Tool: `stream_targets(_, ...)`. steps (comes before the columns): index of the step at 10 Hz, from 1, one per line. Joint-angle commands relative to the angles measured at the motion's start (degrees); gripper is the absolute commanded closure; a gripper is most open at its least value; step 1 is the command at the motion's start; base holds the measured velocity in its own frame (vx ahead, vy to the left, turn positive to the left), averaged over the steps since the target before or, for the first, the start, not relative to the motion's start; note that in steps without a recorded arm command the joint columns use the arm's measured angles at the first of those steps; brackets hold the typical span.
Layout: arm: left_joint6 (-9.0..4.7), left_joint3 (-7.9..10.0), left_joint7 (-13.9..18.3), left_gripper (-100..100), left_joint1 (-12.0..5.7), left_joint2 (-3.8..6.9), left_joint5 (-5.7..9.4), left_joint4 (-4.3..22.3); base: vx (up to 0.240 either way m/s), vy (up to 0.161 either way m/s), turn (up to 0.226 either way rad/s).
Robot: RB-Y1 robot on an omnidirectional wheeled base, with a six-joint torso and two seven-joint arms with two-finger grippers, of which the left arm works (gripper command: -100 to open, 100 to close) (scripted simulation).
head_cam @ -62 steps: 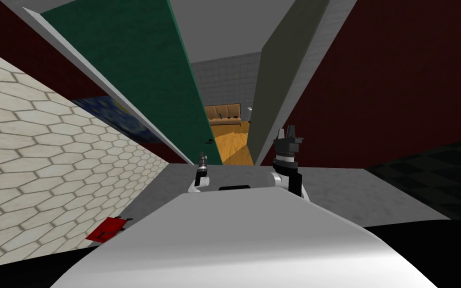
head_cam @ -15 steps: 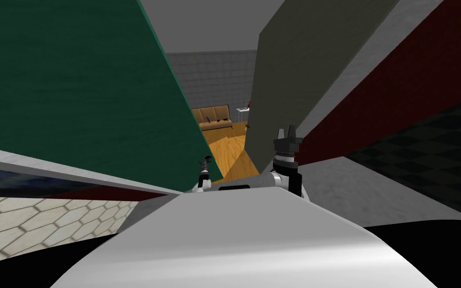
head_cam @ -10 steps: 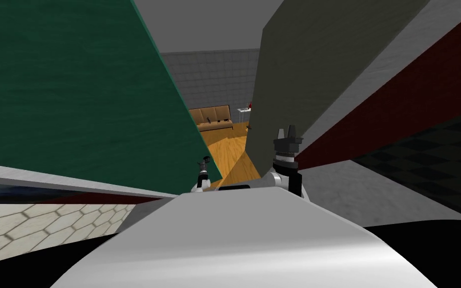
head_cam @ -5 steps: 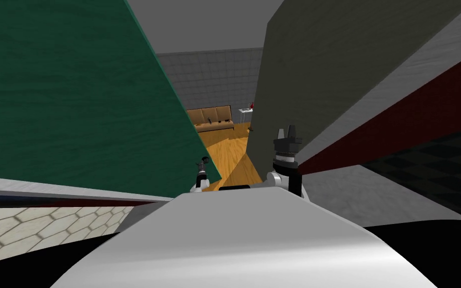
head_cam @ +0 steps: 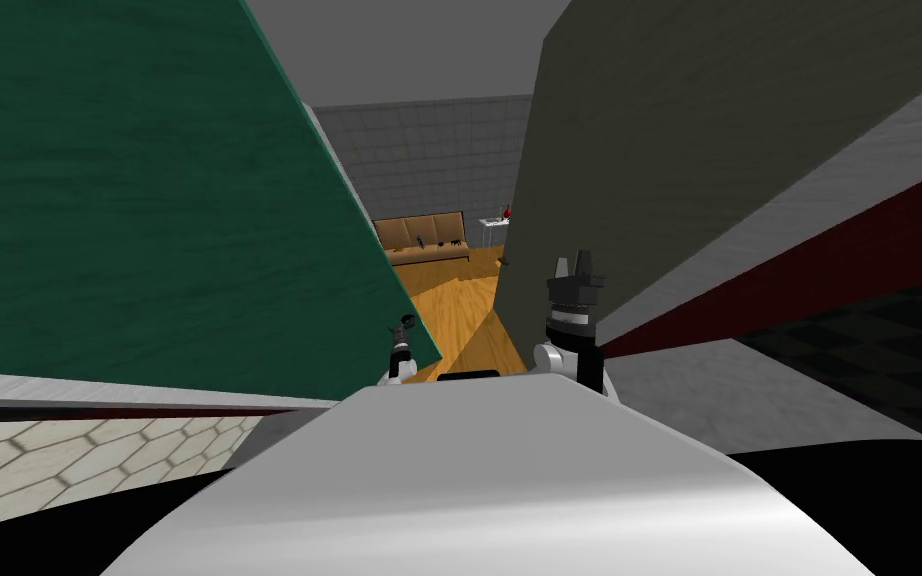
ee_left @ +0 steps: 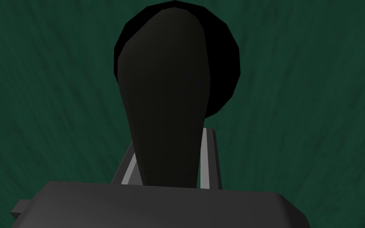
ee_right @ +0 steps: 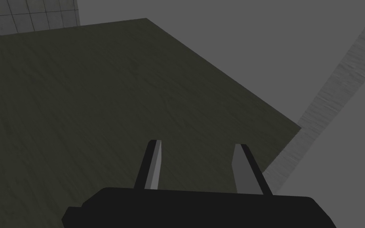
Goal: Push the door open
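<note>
My left gripper [ee_left: 170, 137] is closed on the dark door handle [ee_left: 164, 99]. The lever runs up between the two grey fingers [ee_left: 208, 158], which sit tight against its sides. It covers part of both blades, so I can make out only the right one's tip. Behind the lever is a round black plate [ee_left: 225, 67], half hidden, set on the green door [ee_left: 316, 99].

In the head view the green door slants across my left. Its free edge stands apart from a dark olive panel [head_cam: 649, 150] on my right, leaving a narrow gap. The left hand shows small at the door's lower edge.

My right gripper [ee_right: 195, 158] is raised near the olive panel's near edge with its fingers [ee_right: 156, 166] spread apart, pointing at the panel. I cannot tell whether they touch it.

Through the gap I see an orange wood floor [head_cam: 454, 300], a brown sofa [head_cam: 419, 235] and a grey tiled wall [head_cam: 419, 150]. Small things on the sofa are too tiny to name. The door cuts off pale hexagon wall tiles [head_cam: 69, 450] at lower left.
</note>
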Motion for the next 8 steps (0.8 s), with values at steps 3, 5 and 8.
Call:
stream_targets(3,-1.05,2.23,-0.54,100,-0.39,1.13,1.23,0.89,0.15,-0.037,0.045)
stream_targets(5,-1.09,3.34,-0.92,100,-0.31,1.38,1.89,1.05,0.202,-0.047,0.067)
stream_targets(8,-1.14,4.79,-1.41,100,-0.21,1.7,2.75,1.26,0.186,-0.031,0.052)
